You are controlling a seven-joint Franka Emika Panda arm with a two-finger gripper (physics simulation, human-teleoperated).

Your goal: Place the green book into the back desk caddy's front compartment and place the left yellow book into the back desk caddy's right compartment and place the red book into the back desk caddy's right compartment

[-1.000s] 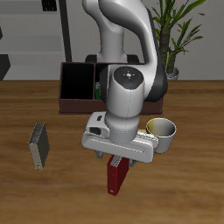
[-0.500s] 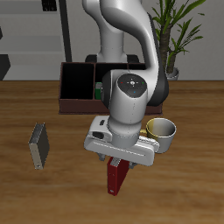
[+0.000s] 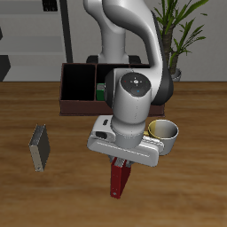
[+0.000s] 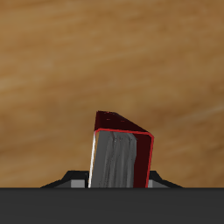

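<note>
While clamped on the red book point(image 4: 122, 157), the hand point(image 3: 121, 162) hovered above the table point(image 3: 53, 199).
Advice: carry it upright to the caddy point(image 3: 78, 89), no tilting.

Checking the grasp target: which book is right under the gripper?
The red book, standing directly below the gripper; the grey book sits far off, away from the arm.

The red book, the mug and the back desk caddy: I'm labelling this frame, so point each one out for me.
red book point(image 4: 122, 161): wrist view, on its grey page edge.
mug point(image 3: 167, 133): exterior view, on its pale outer wall.
back desk caddy point(image 3: 69, 106): exterior view, on its reddish-brown front wall.
</note>
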